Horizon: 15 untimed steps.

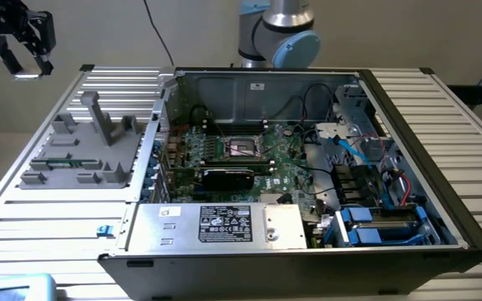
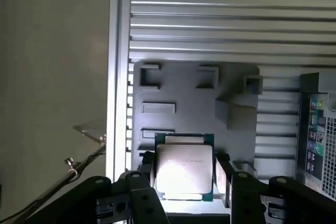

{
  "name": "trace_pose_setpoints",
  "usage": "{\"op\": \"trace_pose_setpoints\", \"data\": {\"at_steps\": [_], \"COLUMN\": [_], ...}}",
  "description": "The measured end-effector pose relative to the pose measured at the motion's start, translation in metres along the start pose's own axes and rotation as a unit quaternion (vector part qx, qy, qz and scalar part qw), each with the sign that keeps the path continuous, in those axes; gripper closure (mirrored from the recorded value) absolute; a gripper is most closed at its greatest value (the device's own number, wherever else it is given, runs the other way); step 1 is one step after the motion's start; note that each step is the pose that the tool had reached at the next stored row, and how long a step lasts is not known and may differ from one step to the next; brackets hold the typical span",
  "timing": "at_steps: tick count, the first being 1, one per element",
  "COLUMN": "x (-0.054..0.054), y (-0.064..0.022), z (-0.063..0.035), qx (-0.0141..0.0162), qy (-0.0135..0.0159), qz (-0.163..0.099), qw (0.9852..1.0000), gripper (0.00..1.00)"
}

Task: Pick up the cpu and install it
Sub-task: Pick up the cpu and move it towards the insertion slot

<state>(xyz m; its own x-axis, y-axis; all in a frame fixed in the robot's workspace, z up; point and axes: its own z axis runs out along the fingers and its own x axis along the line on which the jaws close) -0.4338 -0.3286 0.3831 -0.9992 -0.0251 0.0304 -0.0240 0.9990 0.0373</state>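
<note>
Surface: slatted metal table, pale wall behind.
Item 1: open computer case, lying on the table with its motherboard exposed; the socket sat near the board's middle, a black card just in front of it, and a silver box with a white label along the near edge.
Item 2: grey moulded tray, on the table beside the case, at the exterior view's left.
Item 3: gripper, raised above the table's far corner at the exterior view's left; its two fingers were clenched on opposite edges of the cpu.
Item 4: the cpu was held flat in the air, metal top lit, over the tray.
Item 5: arm base, behind the case.
</note>
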Motion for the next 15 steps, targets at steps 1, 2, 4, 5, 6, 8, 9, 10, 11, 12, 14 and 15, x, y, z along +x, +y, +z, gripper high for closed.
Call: {"op": "trace_pose_setpoints", "data": {"at_steps": [1, 2, 4, 5, 6, 8, 9, 10, 11, 12, 14, 15], "x": [-0.003, -0.006, -0.012, -0.015, -0.018, -0.024, -0.028, -0.032, -0.036, -0.04, -0.048, -0.053], "y": [-0.0002, -0.0003, -0.0006, -0.0007, -0.0008, -0.0011, -0.0012, -0.0014, -0.0016, -0.0017, -0.0021, -0.0023], "z": [-0.0023, -0.0041, -0.0067, -0.008, -0.0092, -0.0117, -0.0126, -0.0135, -0.0144, -0.015, -0.0159, -0.0165], "qx": [0.0, 0.0, 0.0001, 0.0, 0.0, 0.0, 0.0, 0.0, 0.0, 0.0, 0.0, 0.0], "qy": [0.0, 0.0001, 0.0001, 0.0001, 0.0001, 0.0001, 0.0001, 0.0001, 0.0002, 0.0002, 0.0001, 0.0002], "qz": [0.0, 0.0, 0.0, 0.0, 0.0, 0.0, 0.0, 0.0, 0.0, 0.0, 0.0, 0.0], "qw": [1.0, 1.0, 1.0, 1.0, 1.0, 1.0, 1.0, 1.0, 1.0, 1.0, 1.0, 1.0], "gripper": [0.45, 0.45, 0.45, 0.45, 0.45, 0.45, 0.45, 0.45, 0.45, 0.45, 0.45, 0.45]}}
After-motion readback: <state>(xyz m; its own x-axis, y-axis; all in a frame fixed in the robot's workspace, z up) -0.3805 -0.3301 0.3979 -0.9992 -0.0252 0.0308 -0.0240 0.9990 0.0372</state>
